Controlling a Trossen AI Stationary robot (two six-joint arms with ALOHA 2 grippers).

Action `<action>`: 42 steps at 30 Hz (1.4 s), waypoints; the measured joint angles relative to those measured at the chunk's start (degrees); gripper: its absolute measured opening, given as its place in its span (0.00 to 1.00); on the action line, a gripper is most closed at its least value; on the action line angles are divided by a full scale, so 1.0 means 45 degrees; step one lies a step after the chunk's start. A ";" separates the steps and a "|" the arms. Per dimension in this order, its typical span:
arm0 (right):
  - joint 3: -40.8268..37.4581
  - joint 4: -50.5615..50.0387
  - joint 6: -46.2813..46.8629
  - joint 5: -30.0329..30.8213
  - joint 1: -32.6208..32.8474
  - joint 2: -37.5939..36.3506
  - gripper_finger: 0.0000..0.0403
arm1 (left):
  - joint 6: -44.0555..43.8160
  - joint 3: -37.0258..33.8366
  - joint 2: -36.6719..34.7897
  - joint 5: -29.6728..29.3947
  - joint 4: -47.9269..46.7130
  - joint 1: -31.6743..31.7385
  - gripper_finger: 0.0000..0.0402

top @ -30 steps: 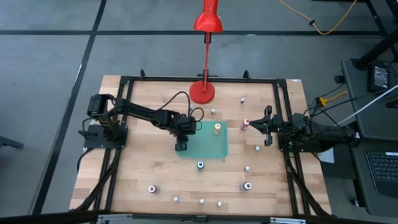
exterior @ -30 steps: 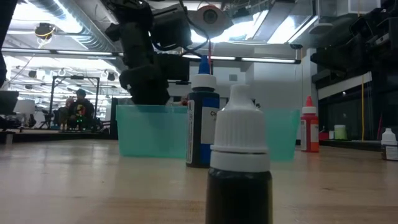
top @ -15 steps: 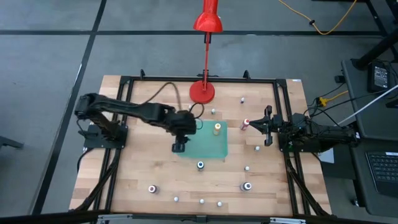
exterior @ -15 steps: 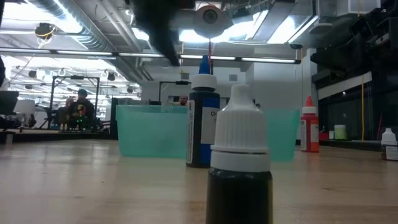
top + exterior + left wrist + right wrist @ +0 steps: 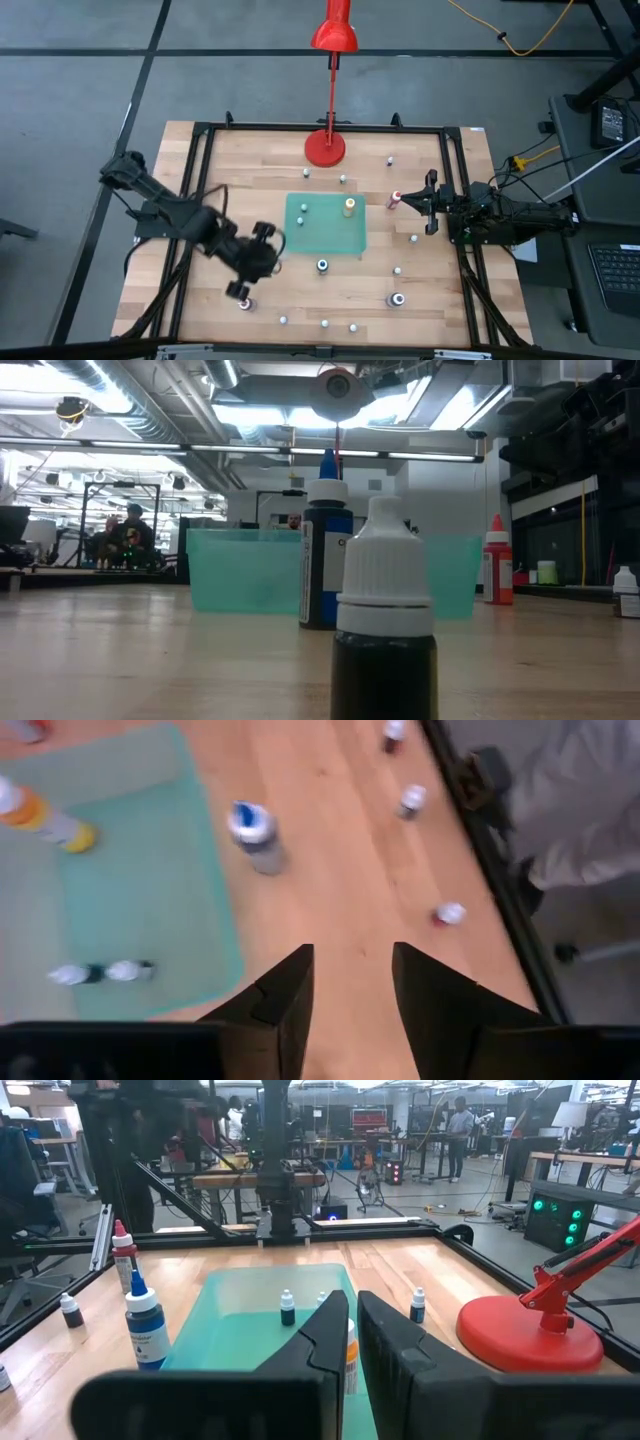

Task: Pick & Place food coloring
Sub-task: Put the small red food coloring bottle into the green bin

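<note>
our left gripper [image 5: 238, 291], fingers apart and empty, hangs over a dark bottle [image 5: 245, 303] near the table's [image 5: 200, 200] front-left corner, we think to grab it; our right gripper [image 5: 430, 203] waits pinched shut by the right edge.

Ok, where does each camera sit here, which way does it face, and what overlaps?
High view: overhead, straight down; both arms, left end effector over the table's left part, right end effector right of the green tray.
Low view: table height, level across past a white-capped bottle; the right arm shows at the upper right.
Left wrist view: on the left arm, looking down; its open fingers show.
Right wrist view: on the right arm, level across the green tray; its shut fingers show.
Shared: all four see the tray.
</note>
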 joint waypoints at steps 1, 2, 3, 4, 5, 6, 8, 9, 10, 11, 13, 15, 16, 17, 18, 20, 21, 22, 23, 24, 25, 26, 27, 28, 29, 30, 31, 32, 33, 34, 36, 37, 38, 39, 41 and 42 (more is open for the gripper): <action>0.0000 0.0000 0.0000 0.0000 0.0005 0.0000 0.08 | -0.0038 -0.0010 0.0113 -0.0158 -0.0074 -0.0284 0.33; 0.0000 0.0000 0.0000 0.0000 0.0000 0.0000 0.08 | -0.0089 -0.0073 0.0229 -0.0329 -0.0094 -0.0533 0.33; 0.0000 0.0000 0.0000 0.0000 0.0001 0.0000 0.08 | -0.0125 -0.0137 0.0322 -0.0481 -0.0163 -0.0722 0.33; 0.0000 0.0000 0.0000 0.0000 0.0005 0.0000 0.08 | -0.0183 -0.0208 0.0422 -0.0557 -0.0228 -0.0894 0.34; 0.0000 0.0000 0.0000 0.0000 0.0005 0.0000 0.08 | -0.0226 -0.0272 0.0515 -0.0577 -0.0297 -0.1039 0.34; 0.0000 0.0000 0.0000 0.0000 0.0005 0.0000 0.08 | -0.0226 -0.0353 0.0611 -0.0557 -0.0339 -0.1160 0.34; 0.0000 0.0000 0.0000 0.0000 0.0000 0.0000 0.08 | -0.0231 -0.0423 0.0885 -0.0493 -0.0336 -0.1351 0.34; 0.0000 0.0000 0.0000 0.0000 0.0001 0.0000 0.08 | -0.0231 -0.0423 0.1018 -0.0478 -0.0249 -0.1433 0.35; 0.0000 0.0000 0.0000 0.0000 0.0000 0.0000 0.08 | -0.0231 -0.0423 0.1136 -0.0417 -0.0148 -0.1508 0.35; 0.0000 0.0000 0.0000 0.0000 0.0000 -0.0002 0.08 | -0.0236 -0.0423 0.1246 -0.0303 -0.0003 -0.1573 0.36; 0.0000 0.0000 0.0000 0.0000 0.0005 -0.0001 0.08 | -0.0294 -0.0423 0.1464 0.0030 0.0572 -0.1689 0.37; 0.0000 0.0000 0.0000 0.0000 0.0002 -0.0005 0.08 | -0.0611 -0.0420 0.1660 0.0322 0.1004 -0.1780 0.38; 0.0000 0.0000 0.0000 0.0000 0.0000 -0.0004 0.08 | -0.0873 -0.0413 0.1775 0.0427 0.1264 -0.1787 0.38; 0.0000 0.0000 0.0000 0.0000 0.0001 0.0000 0.08 | -0.1162 -0.0407 0.1893 0.0555 0.1498 -0.1787 0.39; 0.0000 0.0000 0.0000 0.0000 0.0005 0.0000 0.08 | -0.1456 -0.0404 0.2025 0.0625 0.1568 -0.1786 0.40; 0.0000 0.0000 0.0000 0.0000 0.0005 0.0000 0.08 | -0.2052 -0.0408 0.2355 0.0865 0.1612 -0.1772 0.41; 0.0000 0.0000 0.0000 0.0000 0.0005 0.0000 0.08 | -0.2318 -0.0408 0.2529 0.0923 0.1636 -0.1768 0.42; 0.0000 0.0000 0.0000 0.0000 0.0004 -0.0005 0.08 | -0.2552 -0.0406 0.2728 0.0974 0.1631 -0.1768 0.42; 0.0000 0.0000 0.0000 0.0000 0.0005 -0.0004 0.08 | -0.2736 -0.0403 0.2917 0.1034 0.1680 -0.1772 0.43; 0.0000 0.0000 0.0000 0.0000 0.0005 0.0000 0.08 | -0.2855 -0.0404 0.3113 0.1178 0.1795 -0.1772 0.44; 0.0000 0.0000 0.0000 0.0000 0.0003 -0.0003 0.08 | -0.2929 -0.0407 0.3317 0.1332 0.1924 -0.1772 0.45; 0.0000 0.0000 0.0000 0.0000 0.0003 0.0000 0.08 | -0.3049 -0.0405 0.3516 0.1436 0.2056 -0.1772 0.46; 0.0000 0.0000 0.0000 0.0000 0.0005 0.0000 0.08 | -0.3233 -0.0403 0.3702 0.1532 0.2227 -0.1772 0.46; 0.0000 0.0002 -0.0001 0.0000 0.0003 -0.0002 0.08 | -0.3429 -0.0406 0.3883 0.1540 0.2456 -0.1772 0.47; 0.0000 0.0000 0.0000 0.0000 0.0000 0.0000 0.08 | -0.3639 -0.0403 0.4071 0.1543 0.2705 -0.1772 0.48; 0.0000 0.0000 0.0000 0.0000 0.0004 -0.0002 0.08 | -0.3781 -0.0404 0.4243 0.1539 0.2945 -0.1772 0.49; 0.0000 0.0000 0.0000 0.0000 0.0001 -0.0004 0.08 | -0.3894 -0.0403 0.4410 0.1539 0.3210 -0.1772 0.50; 0.0000 0.0000 0.0000 0.0000 0.0000 -0.0002 0.08 | -0.3976 -0.0407 0.4561 0.1535 0.3467 -0.1778 0.50; 0.0000 0.0000 0.0000 0.0000 0.0002 0.0000 0.08 | -0.4078 -0.0393 0.4730 0.1520 0.3698 -0.1787 0.51; 0.0000 0.0000 0.0000 0.0000 0.0000 0.0000 0.08 | -0.4198 -0.0389 0.4904 0.1502 0.3913 -0.1787 0.51; 0.0000 0.0004 0.0000 0.0000 0.0000 0.0000 0.08 | -0.4263 -0.0389 0.5319 0.1500 0.4191 -0.1789 0.52; 0.0000 0.0000 0.0000 0.0002 0.0004 -0.0004 0.08 | -0.4267 -0.0389 0.5498 0.1516 0.4357 -0.1812 0.52; 0.0000 0.0000 0.0000 0.0000 0.0005 0.0000 0.08 | -0.4262 -0.0389 0.5677 0.1516 0.4544 -0.1834 0.52; 0.0000 0.0005 0.0000 0.0000 0.0000 -0.0005 0.08 | -0.4262 -0.0389 0.5842 0.1519 0.4736 -0.1847 0.52; 0.0000 0.0000 0.0000 0.0000 0.0003 0.0000 0.08 | -0.4309 -0.0389 0.6145 0.1506 0.4906 -0.1878 0.52; 0.0000 0.0002 0.0000 0.0000 0.0000 -0.0005 0.08 | -0.4363 -0.0389 0.6275 0.1501 0.4938 -0.1895 0.52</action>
